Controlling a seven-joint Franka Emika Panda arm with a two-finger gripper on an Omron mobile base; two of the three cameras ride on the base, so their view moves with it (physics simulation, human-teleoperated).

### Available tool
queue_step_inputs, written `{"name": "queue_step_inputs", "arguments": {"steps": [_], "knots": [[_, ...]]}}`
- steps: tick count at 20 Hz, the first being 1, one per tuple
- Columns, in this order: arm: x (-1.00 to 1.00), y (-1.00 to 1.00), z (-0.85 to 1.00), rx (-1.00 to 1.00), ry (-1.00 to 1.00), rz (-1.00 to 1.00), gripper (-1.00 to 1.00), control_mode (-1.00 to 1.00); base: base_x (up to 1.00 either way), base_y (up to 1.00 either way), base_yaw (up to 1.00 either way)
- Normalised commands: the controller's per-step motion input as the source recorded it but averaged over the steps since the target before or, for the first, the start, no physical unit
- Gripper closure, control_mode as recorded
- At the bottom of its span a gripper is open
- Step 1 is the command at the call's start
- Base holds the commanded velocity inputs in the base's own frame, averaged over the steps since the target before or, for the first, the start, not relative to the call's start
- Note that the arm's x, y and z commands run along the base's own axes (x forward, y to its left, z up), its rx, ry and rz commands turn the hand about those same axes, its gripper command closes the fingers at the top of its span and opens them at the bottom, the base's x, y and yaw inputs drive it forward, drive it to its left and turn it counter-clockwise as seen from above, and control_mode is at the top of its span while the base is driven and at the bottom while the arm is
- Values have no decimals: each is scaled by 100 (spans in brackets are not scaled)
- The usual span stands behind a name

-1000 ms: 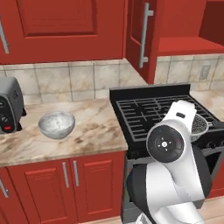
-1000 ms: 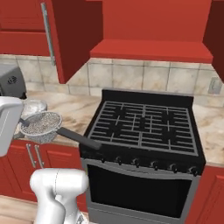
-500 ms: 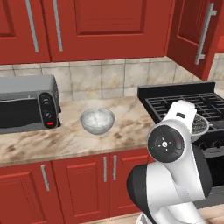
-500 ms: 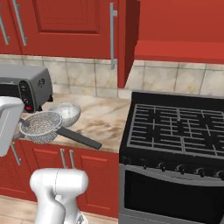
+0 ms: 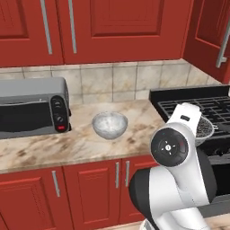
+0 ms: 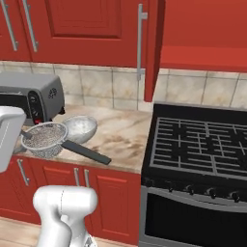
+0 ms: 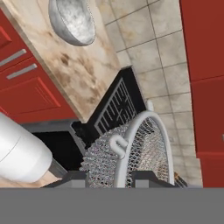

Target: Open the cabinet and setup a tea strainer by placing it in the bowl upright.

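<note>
My gripper (image 7: 114, 178) is shut on the rim of the tea strainer (image 7: 144, 151), a silver wire-mesh basket held level above the counter's front edge. In the right base view the tea strainer (image 6: 46, 137) hangs just left of the bowl (image 6: 81, 128), its dark handle pointing right over the counter. The bowl (image 5: 109, 125) is round, silvery and empty, and stands on the marble counter; it also sits at the top of the hand view as the bowl (image 7: 72, 19). The cabinet door (image 6: 154, 48) stands open above the stove, showing a red shelf (image 6: 202, 60). The tea strainer (image 5: 205, 128) peeks out behind my arm.
A grey toaster oven (image 5: 31, 108) stands on the counter left of the bowl. The black stove (image 6: 202, 144) lies to the right. Closed red wall cabinets (image 5: 121, 27) hang above the counter, and red base cabinets (image 5: 90, 184) sit below it.
The whole scene has slid to the right in both base views, so the base has driven left. The strainer stays in my gripper, now beside the bowl.
</note>
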Motion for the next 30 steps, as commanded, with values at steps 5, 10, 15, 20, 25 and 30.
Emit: {"name": "queue_step_inputs", "arguments": {"steps": [5,10,15,20,25,30], "knots": [[0,0,0,0,0,0,100,100,30,44,0],[0,0,0,0,0,0,100,100,9,63,-5],[0,0,0,0,0,0,100,100,5,52,-11],[0,0,0,0,0,0,100,100,0,4,-7],[0,0,0,0,0,0,100,100,24,0,-4],[0,0,0,0,0,0,100,100,57,5,-6]]}}
